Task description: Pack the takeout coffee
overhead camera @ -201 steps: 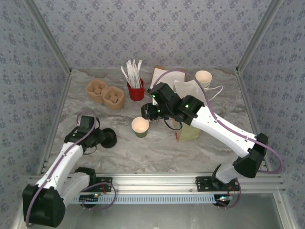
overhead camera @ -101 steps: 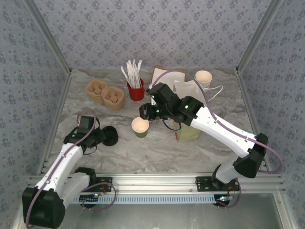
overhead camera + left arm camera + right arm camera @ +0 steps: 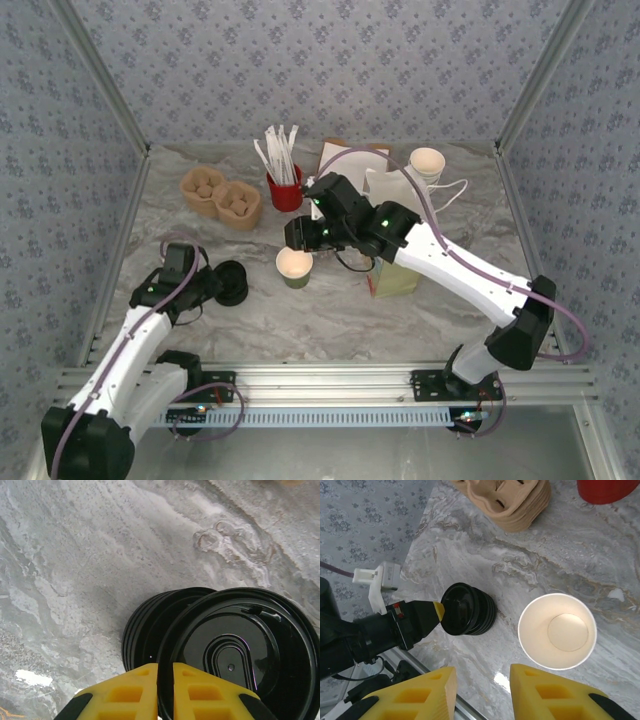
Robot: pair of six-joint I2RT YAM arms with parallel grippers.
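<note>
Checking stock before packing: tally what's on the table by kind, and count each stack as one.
Paper cups: 2, green cup, pale cup
Black lid stack: 1, one lid pinched in the left gripper
Brown cup carrier stack: 1
Red holder of sticks: 1
Paper bag: 1
Total: 6

The near rim of the black lid disappears between the left gripper's jaws, and right of them its edge runs off the picture. Behind it the stack of lids is mostly covered (their number cannot be counted). Ahead of the right gripper's jaws, the red holder is cut off, seemingly only its base showing.
</note>
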